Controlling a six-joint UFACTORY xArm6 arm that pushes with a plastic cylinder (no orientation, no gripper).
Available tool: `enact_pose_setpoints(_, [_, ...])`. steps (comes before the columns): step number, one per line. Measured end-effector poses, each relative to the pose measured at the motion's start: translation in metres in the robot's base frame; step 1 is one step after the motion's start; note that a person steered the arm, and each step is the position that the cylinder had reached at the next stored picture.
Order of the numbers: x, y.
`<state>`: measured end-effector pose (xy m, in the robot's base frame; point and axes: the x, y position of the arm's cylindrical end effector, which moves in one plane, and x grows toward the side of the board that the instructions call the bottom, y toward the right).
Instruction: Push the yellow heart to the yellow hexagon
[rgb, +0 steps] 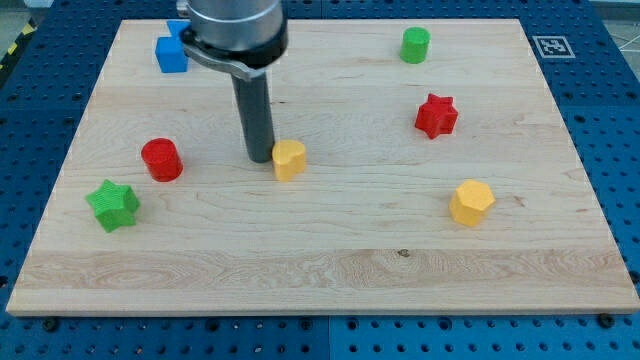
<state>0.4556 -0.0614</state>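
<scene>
And here we are in the camera view: my tip (259, 158) is planted on the wooden board (330, 250), and there are no fingers on this rig to open or clench, just a straight dark rod, grasping nothing. Right beside my tip, on the view's right, sits the yellow heart (289, 159); whether rod and heart actually touch is hard to call, the gap is that slim. Well off to the view's right and a bit lower than my tip waits the yellow hexagon (471, 203), clear of everything. Up from it, the red star (436, 115), and farther toward the view's top, the green cylinder (415, 45). To the view's left of my tip stands the red cylinder (161, 159), and lower left again the green star (112, 205). Up at the view's top, the blue cube is in plain view, and the blue triangle behind it is partly hidden by the arm's grey housing (232, 30). The housing itself is cut off by the top edge.
</scene>
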Motion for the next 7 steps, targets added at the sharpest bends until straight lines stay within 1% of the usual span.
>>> enact_pose_setpoints(2, [0.032,0.093])
enact_pose_setpoints(3, [0.046,0.102])
enact_pose_setpoints(4, [0.077,0.088])
enact_pose_setpoints(5, [0.088,0.12])
enact_pose_setpoints(6, [0.087,0.142])
enact_pose_setpoints(7, [0.089,0.134])
